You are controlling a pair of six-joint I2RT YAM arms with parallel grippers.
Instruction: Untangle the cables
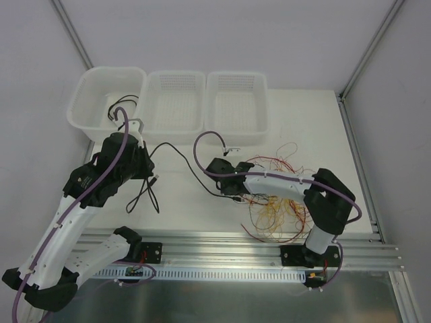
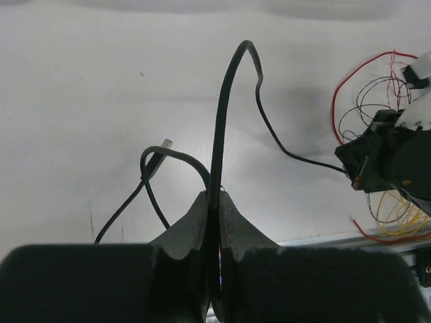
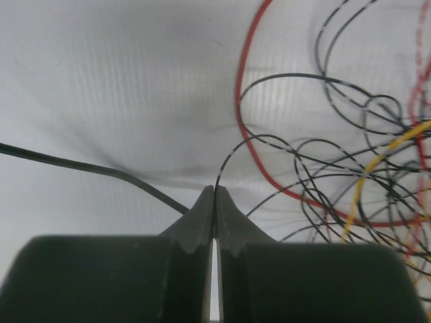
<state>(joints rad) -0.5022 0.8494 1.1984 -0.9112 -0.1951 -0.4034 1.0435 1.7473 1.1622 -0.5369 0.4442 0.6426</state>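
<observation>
A tangle of thin red, yellow and black cables [image 1: 277,205] lies on the white table at the front right, under my right arm. My right gripper [image 1: 233,196] sits at the tangle's left edge. In the right wrist view the right gripper [image 3: 215,190] is shut on a thin black wire [image 3: 232,153] that loops back into the tangle [image 3: 350,168]. A thicker black cable [image 1: 180,156] runs from there to my left gripper [image 1: 151,160]. In the left wrist view the left gripper [image 2: 214,195] is shut on this black cable [image 2: 227,101], whose plug end [image 2: 166,143] curls beside the fingers.
Three white baskets stand along the back: the left one [image 1: 86,101] holds a black cable [image 1: 122,103], then the middle one [image 1: 175,122] and the right one [image 1: 236,128]. A metal rail [image 1: 222,250] runs along the near edge. Enclosure walls stand on both sides.
</observation>
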